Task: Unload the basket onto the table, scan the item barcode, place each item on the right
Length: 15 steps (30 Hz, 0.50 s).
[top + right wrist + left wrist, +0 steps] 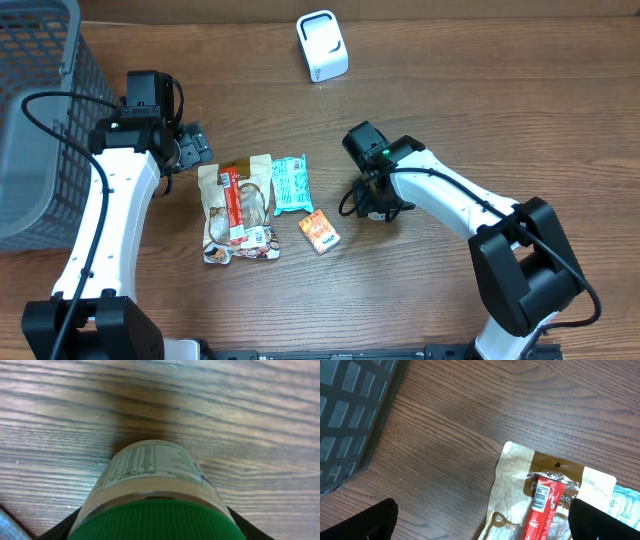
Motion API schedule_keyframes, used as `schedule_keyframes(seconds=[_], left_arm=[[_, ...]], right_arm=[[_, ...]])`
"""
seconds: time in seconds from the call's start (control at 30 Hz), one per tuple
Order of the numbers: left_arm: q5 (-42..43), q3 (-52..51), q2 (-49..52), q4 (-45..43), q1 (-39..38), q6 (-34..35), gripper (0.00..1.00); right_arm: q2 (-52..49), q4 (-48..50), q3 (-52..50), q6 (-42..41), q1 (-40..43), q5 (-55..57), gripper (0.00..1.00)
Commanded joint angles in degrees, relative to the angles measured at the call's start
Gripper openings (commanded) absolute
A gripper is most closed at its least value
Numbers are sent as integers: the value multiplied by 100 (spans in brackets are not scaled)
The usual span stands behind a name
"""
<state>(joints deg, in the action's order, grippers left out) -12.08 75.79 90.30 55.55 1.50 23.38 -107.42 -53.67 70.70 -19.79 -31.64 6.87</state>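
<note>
Surface: brown wood-grain table (480,100), seen from overhead.
Basket: grey mesh basket (40,120) at the table's 9 to 10 o'clock edge.
Scanner: white barcode scanner (322,45) standing at 12 o'clock, well apart from both arms.
Centre pile: tan snack pouch (250,215) with a red stick pack (540,505) lying on it; a teal packet (291,183) just beside it at 3 o'clock; a small orange packet (319,231) at the pouch's 4 o'clock.
Left arm: rises from the 7 o'clock edge, white link running toward 12, wrist beside the basket's corner.
Left gripper (192,147): points toward 4 o'clock above the pouch's top edge; fingers (367,522) spread wide, nothing between them.
Right arm: base at 5 o'clock, forearm reaching toward 10 o'clock, wrist bent down toward 6.
Right gripper (377,203): low at the table, at 3 o'clock of the orange packet.
Item: green-lidded jar (150,467) with a printed label, between the right jaws.
Right jaws: one finger on each side of the lid, close against it; whether they press it I cannot tell.
</note>
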Motion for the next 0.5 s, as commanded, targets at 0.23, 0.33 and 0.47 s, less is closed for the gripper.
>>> schedule_keyframes(seconds=[0.23, 0.33, 0.47], left_arm=[[-52, 111, 33, -7, 9, -111, 100], [-50, 111, 33, -7, 9, -111, 100], [-52, 111, 33, -7, 9, -111, 100]], right_arm=[[-9, 96, -105, 1349, -11, 81, 75], [-9, 131, -111, 1023, -11, 59, 85], [-9, 63, -111, -85, -11, 48, 82]])
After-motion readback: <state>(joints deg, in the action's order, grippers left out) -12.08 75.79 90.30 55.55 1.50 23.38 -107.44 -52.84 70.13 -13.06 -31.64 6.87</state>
